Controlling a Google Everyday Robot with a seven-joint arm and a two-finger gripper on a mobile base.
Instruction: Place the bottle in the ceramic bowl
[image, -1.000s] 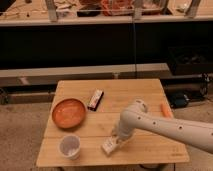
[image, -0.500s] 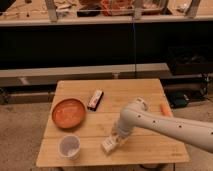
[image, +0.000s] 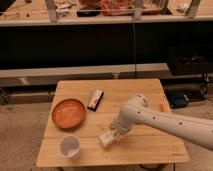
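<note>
At the near edge of a slatted wooden desk (image: 150, 147), a white cup (image: 70, 146) stands upright at front left. Just to its right the cream-white bottle (image: 105, 139) lies on the desk top. The gripper (image: 114, 134) of the robot's white arm (image: 165, 120) comes down on the bottle from the right. Whether the gripper is clamped on the bottle or free of it cannot be told from this view.

The orange-brown ceramic bowl (image: 68, 112) sits empty behind the cup, on the left of the desk and well apart from the bottle. A dark rectangular packet (image: 95, 99) lies just beyond the bowl, toward the middle of the desk.

The risks appear to lie along the path to the bowl. The cup stands close to the line between bottle and bowl, so a low carry could knock it over. An off-centre hold on the boxy bottle could let it twist or slip out on the lift. A release from too high could send it skidding over the shallow rim.

A small orange object (image: 163, 106) shows at the far right edge. Beyond the desk lie a speckled floor (image: 20, 125), a dark box (image: 177, 98) on it, and a long dark bench (image: 75, 50) with cluttered shelving (image: 120, 7) above.
</note>
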